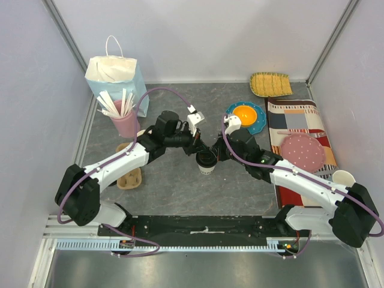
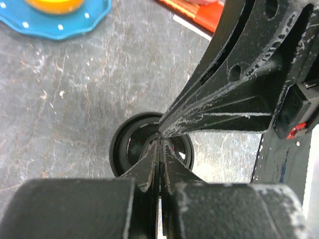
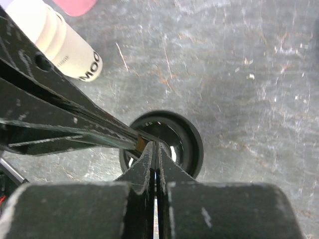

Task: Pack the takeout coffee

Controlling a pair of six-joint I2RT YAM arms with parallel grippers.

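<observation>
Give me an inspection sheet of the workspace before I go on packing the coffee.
Surface: grey table, no spills seen.
Job's things: takeout coffee upright at centre, black lid on.
Clutter: left side, paper bag, pink cup of sticks, cardboard carrier; right side, blue plate with yellow bowl, woven tray, placemat with pink plate, white cup.
Grippers: left gripper and right gripper both shut, tips meeting over the lid; no grip on the cup seen.
Cables: purple left cable loops high, right cable lies along its arm; no snag seen.
Surroundings: white walls; nothing else seen.
</observation>
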